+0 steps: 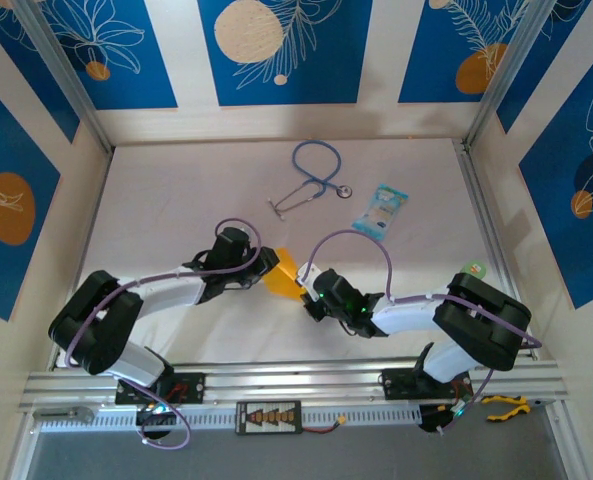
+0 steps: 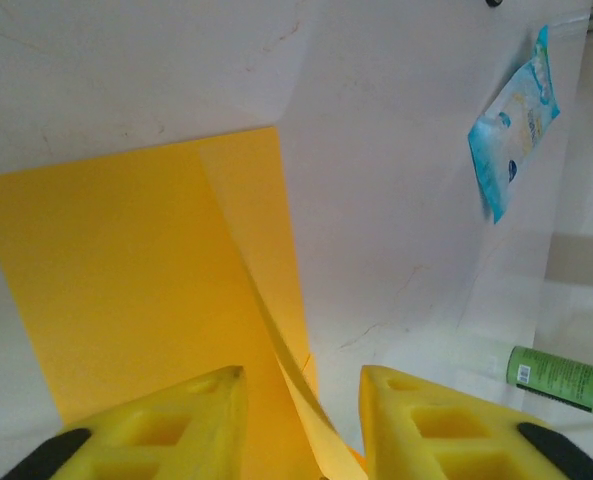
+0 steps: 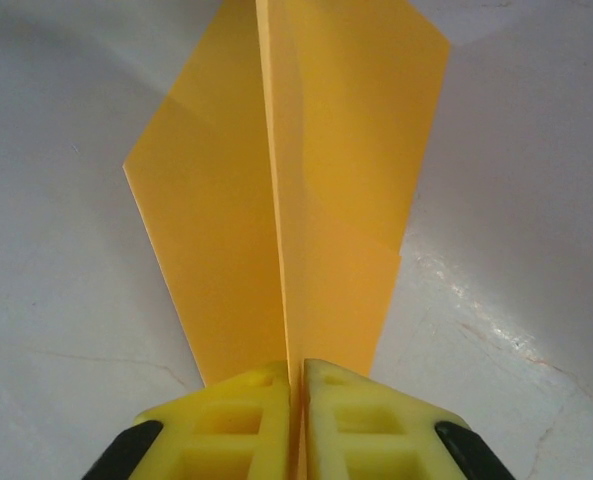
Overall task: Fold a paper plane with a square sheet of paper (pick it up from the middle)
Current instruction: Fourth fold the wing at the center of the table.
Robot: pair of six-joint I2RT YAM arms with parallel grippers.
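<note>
The paper plane (image 3: pixel 326 200) sits between both arms. The right end effector (image 3: pixel 296 372) is closed tight on its centre crease, and the left end effector (image 2: pixel 301 378) stands partly open around one flap.

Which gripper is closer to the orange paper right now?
Right. The right gripper is clamped shut on the orange paper's centre fold; the left gripper stands open astride a raised flap, not gripping it.

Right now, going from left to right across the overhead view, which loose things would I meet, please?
First the folded orange paper → light-blue packet → green bottle → yellow-handled pliers. The stethoscope spans the paper's stretch, so I leave it unplaced.
</note>
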